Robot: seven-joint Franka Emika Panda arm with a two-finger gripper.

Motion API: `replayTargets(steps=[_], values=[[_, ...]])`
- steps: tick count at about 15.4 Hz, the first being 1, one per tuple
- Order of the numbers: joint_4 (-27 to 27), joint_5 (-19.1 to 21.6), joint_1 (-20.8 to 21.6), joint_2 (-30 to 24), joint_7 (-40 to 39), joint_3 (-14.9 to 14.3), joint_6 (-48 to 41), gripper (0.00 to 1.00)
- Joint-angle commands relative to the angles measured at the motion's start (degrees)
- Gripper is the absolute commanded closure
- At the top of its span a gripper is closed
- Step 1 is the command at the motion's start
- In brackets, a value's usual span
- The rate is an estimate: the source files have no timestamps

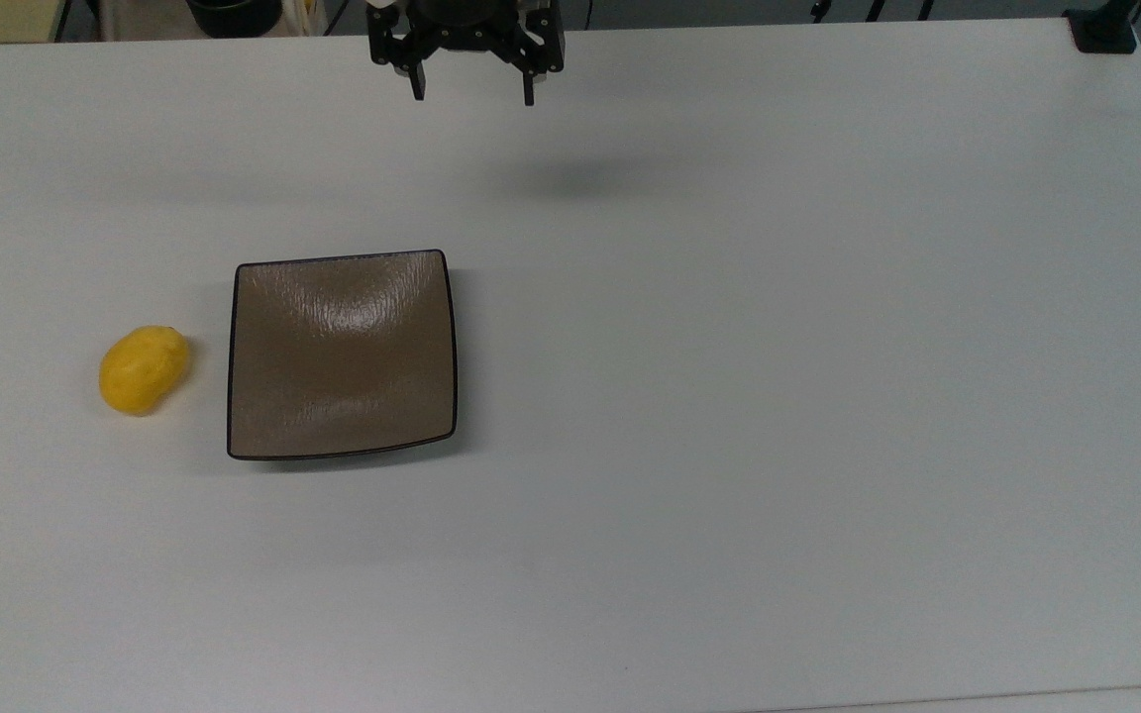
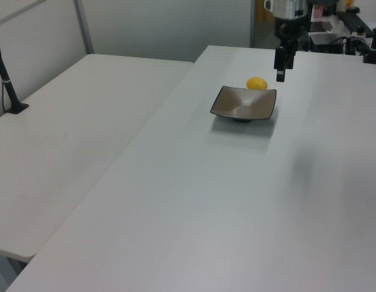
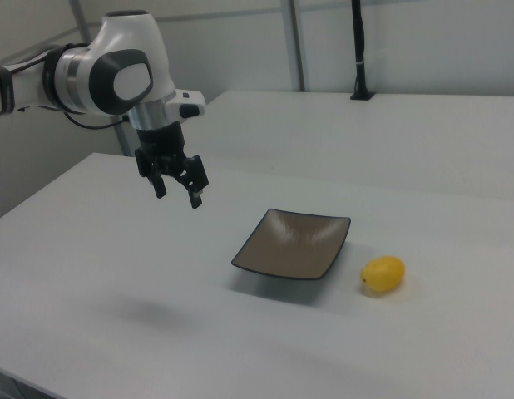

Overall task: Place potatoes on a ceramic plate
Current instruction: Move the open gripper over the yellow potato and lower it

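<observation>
A bright yellow potato (image 1: 144, 369) lies on the white table just off the left edge of the ceramic plate (image 1: 342, 354) in the top view. The plate is square, glossy brown-taupe with a thin dark rim, and nothing lies on it. In the right view the potato (image 3: 383, 274) rests at the right of the plate (image 3: 294, 243); in the left view the potato (image 2: 257, 83) peeks out behind the plate (image 2: 244, 103). My gripper (image 1: 473, 97) hangs high above the table near its far edge, well away from both, open with nothing between its fingers. It appears as gripper (image 3: 177, 195) and gripper (image 2: 280, 78) too.
The white table (image 1: 778, 396) stretches wide to the top view's right and front. A second white table (image 2: 72, 140) adjoins it at the left view's left. A black clamp post (image 1: 1105, 30) stands at the top view's far right corner.
</observation>
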Motion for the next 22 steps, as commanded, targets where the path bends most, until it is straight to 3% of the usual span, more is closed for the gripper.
replayTargets(steps=[1, 10, 22], values=[[-1.8, 0.7, 0.7, -1.4, -1.7, -0.9, 4.0, 0.00], [-1.8, 1.1, -0.1, -1.2, 1.4, -1.6, 5.2, 0.00], [-0.6, 1.1, -10.3, 2.3, 11.5, -1.7, 16.3, 0.00]])
